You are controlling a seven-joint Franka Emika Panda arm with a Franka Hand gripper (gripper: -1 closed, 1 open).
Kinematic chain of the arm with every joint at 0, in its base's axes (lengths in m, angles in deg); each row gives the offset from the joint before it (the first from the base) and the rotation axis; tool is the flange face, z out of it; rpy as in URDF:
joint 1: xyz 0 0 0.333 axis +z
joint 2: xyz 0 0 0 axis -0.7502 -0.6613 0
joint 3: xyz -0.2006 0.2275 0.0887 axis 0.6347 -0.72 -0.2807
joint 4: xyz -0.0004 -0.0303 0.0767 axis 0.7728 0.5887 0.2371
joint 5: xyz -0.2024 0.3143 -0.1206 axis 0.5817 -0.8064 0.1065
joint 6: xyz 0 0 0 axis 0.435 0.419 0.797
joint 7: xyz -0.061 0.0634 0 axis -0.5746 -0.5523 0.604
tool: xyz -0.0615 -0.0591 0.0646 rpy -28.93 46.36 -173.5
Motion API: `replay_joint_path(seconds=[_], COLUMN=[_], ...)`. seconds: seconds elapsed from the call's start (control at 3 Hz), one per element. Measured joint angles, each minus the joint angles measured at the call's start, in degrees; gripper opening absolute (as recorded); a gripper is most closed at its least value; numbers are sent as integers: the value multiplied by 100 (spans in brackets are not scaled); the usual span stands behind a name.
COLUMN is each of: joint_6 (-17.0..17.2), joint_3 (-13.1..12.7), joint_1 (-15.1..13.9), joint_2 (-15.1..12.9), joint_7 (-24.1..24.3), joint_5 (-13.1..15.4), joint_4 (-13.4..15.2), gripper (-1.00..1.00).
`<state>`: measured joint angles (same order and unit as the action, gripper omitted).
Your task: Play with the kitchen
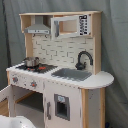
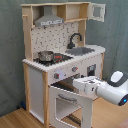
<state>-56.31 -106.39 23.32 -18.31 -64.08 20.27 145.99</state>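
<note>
So the kitchen (image 1: pixel 57 70) stands upright on a wood floor (image 2: pixel 15 117), its long axis vertical, back against a grey curtain (image 1: pixel 112 40). In the first exterior view its front faces toward the first exterior view's left and the camera; in the second exterior view it faces toward the second exterior view's right.

The worktop has a rounded end past the sink (image 1: pixel 71 74), sticking out beyond the cabinet. The black faucet (image 1: pixel 83 59) curves over the back of the sink. A metal pot (image 2: pixel 46 55) sits on the stovetop (image 1: pixel 36 67), under the range hood (image 2: pixel 49 20). The upper cupboard door (image 2: pixel 97 11) is swung open in the second exterior view.

The oven door (image 2: pixel 67 97) hangs open, swung out sideways, so its edge juts into the space in front. The arm (image 2: pixel 112 89) reaches in from the second exterior view's right, with the hand (image 2: pixel 79 84) just over that door edge, below the knobs (image 2: pixel 74 69). The hand is wide open; can't tell if it's touching anything.

There's open floor in front and to the second exterior view's left of the cabinet.
</note>
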Motion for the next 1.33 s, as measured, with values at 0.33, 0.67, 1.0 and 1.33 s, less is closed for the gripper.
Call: replay_joint_path(seconds=[0.33, 0.67, 1.0, 1.33], joint_6=[-4, 0, -13, -15], joint_3=[-70, -202, -351, -483], joint_1=[-21, -68, -155, -258], joint_2=[236, 519, 794, 1013], joint_7=[181, 700, 1264, 1763], joint_5=[0, 0, 0, 0], joint_4=[-516, -857, -1135, -1373], gripper=[100, 100, 100, 100])
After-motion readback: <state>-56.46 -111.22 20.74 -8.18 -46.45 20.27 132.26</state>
